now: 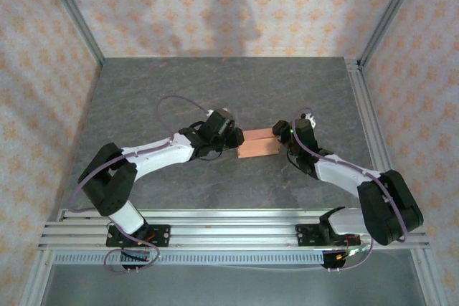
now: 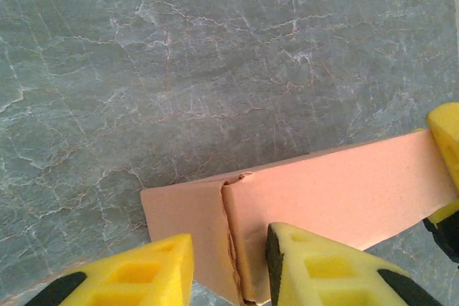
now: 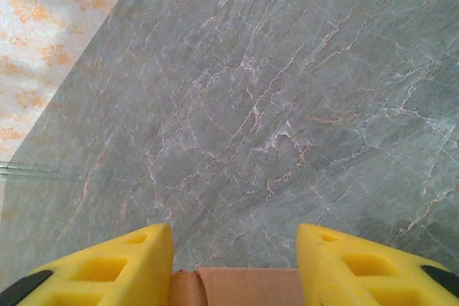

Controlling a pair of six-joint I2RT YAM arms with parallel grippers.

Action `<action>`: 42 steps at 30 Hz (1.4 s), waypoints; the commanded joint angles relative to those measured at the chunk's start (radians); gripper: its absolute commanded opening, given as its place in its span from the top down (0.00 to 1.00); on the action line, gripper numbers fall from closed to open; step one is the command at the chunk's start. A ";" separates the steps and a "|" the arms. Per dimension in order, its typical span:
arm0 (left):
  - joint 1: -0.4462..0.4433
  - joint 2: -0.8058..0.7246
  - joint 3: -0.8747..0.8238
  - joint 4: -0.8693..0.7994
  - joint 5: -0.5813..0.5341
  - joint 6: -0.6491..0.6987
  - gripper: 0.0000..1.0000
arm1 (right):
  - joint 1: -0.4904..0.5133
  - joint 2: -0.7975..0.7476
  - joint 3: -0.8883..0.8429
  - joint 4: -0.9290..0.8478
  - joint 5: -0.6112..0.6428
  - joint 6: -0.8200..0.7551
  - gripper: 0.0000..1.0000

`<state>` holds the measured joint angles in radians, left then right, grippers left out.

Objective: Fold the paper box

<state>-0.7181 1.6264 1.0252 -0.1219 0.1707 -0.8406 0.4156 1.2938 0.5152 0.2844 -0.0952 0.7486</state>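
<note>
Top view: paper box (image 1: 258, 142) mid-table (image 1: 215, 84), lying lengthwise between both arms. Left gripper (image 1: 235, 139) at its left end, right gripper (image 1: 281, 132) at its right end.

Left wrist: yellow fingers (image 2: 143, 271) parted, not pinching. Creased corner of paper box (image 2: 330, 191) sits in gap of left gripper (image 2: 229, 252). Finger of other arm (image 2: 446, 141) touches far end.

Right wrist: fingers (image 3: 107, 270) spread wide. Paper box (image 3: 237, 286) end fills gap of right gripper (image 3: 233, 238), between both fingers: not gripped.

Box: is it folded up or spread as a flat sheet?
Folded up: the box shows separate top and side faces, with a crease near one end.
</note>
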 commanded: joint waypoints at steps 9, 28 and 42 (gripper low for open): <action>0.009 0.093 -0.052 -0.153 -0.018 0.029 0.71 | 0.007 -0.105 0.039 -0.150 -0.113 -0.128 0.31; 0.010 0.076 -0.072 -0.172 -0.021 0.040 0.72 | 0.008 -0.143 -0.031 -0.225 -0.136 -0.171 0.87; 0.006 0.061 -0.098 -0.170 -0.028 0.040 0.72 | -0.010 -0.123 0.061 -0.276 -0.057 -0.091 0.48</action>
<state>-0.7071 1.6341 1.0039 -0.0650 0.1688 -0.8291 0.4152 1.1454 0.5442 0.0574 -0.1818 0.6292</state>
